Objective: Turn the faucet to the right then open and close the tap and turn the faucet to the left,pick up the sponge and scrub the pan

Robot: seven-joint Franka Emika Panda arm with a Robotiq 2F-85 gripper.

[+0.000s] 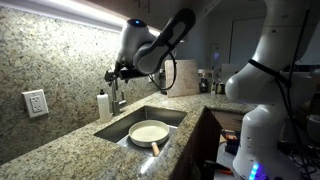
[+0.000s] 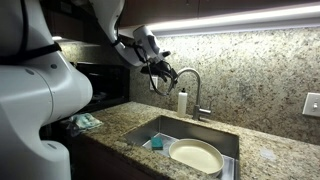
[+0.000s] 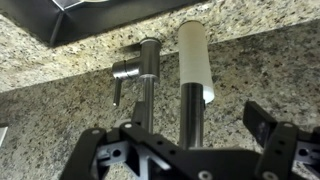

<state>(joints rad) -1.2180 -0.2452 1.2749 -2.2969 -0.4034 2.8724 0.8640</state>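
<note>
**Open gripper beside the faucet's arch**

The gripper (image 2: pixel 158 70) hangs empty with its jaws wide apart, near the arched top of the faucet (image 2: pixel 190 85). I cannot tell if they touch. A white bottle (image 2: pixel 182 101) stands just left of the faucet. In the sink (image 2: pixel 150 128) lies the pan (image 2: pixel 196 156), with the sponge (image 2: pixel 157 143) on its left.

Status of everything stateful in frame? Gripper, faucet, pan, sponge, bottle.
gripper: open, holding nothing, up at the faucet's arch.
faucet: upright, no water seen running.
pan: in the sink, right way up, looks empty.
sponge: in the sink beside the pan, not held.
soap bottle: upright by the faucet.
</note>
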